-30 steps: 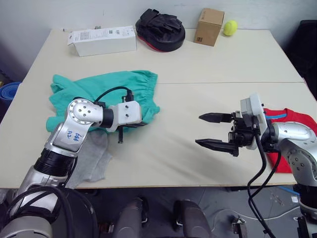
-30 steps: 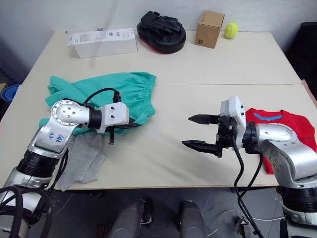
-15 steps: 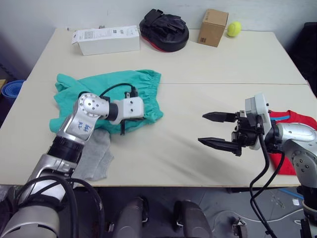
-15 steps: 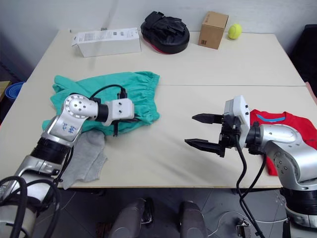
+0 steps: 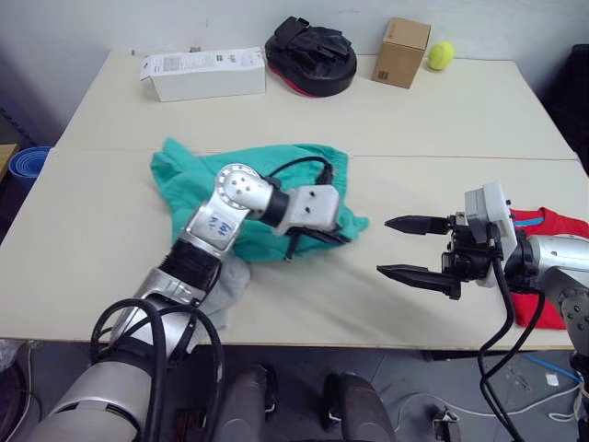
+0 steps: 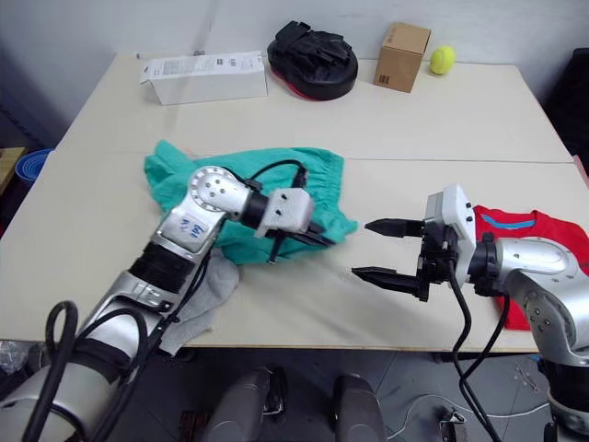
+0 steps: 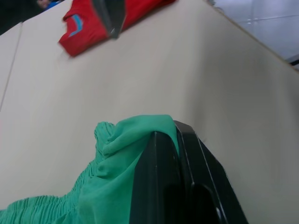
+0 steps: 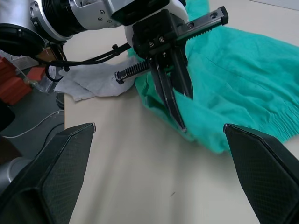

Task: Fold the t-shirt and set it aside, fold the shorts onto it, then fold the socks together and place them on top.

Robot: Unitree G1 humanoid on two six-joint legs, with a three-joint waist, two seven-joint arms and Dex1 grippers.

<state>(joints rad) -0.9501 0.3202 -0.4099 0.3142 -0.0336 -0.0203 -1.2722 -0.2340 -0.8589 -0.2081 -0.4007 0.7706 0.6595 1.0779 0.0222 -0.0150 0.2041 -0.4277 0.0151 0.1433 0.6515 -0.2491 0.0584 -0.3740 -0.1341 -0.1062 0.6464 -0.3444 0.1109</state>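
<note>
Dragged toward 3 o'clock, teal-green shorts [image 5: 276,198] sit pinched in left gripper [image 5: 324,237]; right gripper [image 5: 405,249] hovers, fingers spread.

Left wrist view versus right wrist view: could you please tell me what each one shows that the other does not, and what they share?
The left wrist view alone shows the red t-shirt lying beyond bare table, with a dark fingertip of the right gripper in front of it. The right wrist view alone shows the grey socks beside the left gripper, and the right gripper's open fingers. Both show the teal-green shorts pinched in the left gripper's shut fingers.
</note>
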